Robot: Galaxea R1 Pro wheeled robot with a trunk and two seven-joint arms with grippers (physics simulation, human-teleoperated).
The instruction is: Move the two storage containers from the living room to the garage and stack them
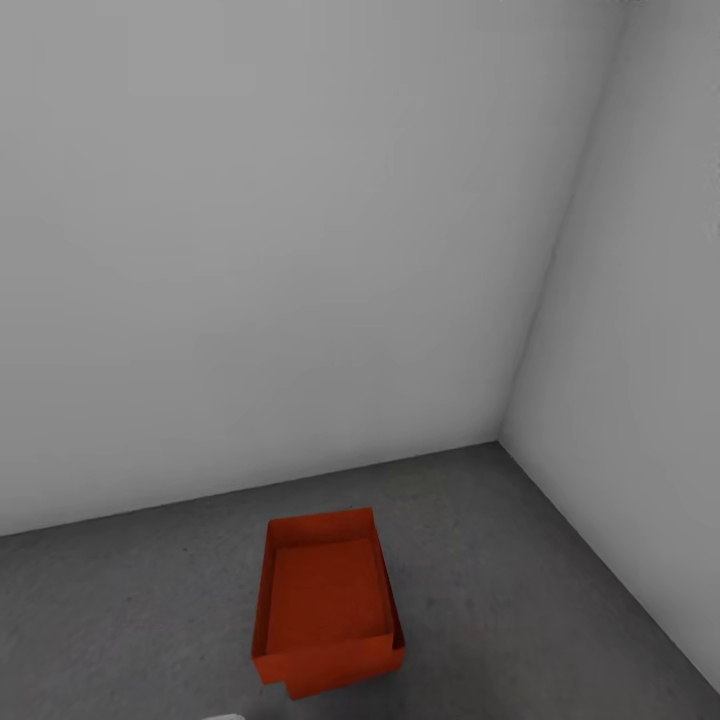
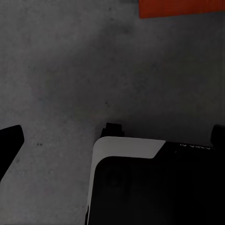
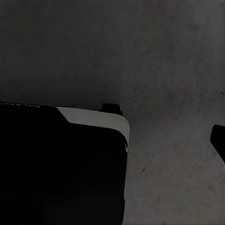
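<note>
Head view: the two storage containers [image 1: 327,610] sit on the dark grey concrete floor [image 1: 560,600] of the garage, one nested or stacked on the other. The upper bin lies slightly skewed, so an edge of the lower bin [image 1: 320,688] peeks out at the near end and along the right side. The stack stands near the corner where two plain pale grey walls [image 1: 300,250] meet, apart from both walls, open side up, long axis running away from the robot.

A small pale piece of the robot [image 1: 222,716] shows at the lower edge of the head view; cannot tell which part it is.

Left wrist view: camera points down at the floor [image 2: 70,70]. An orange-red strip of a container [image 2: 183,7] sits at one edge of the frame, well clear of the arm. A dark body with a white trim, the robot's base [image 2: 140,187], takes up the near part. A black finger tip [image 2: 9,140] enters from the side; its partner shows at the opposite edge, so the left fingers are wide open. Nothing seen in their grasp.

Right wrist view: again facing down at bare floor [image 3: 117,47], beside the base [image 3: 56,164]. One dark finger tip [image 3: 219,138] at the frame edge; opening of the right fingers cannot be told.
</note>
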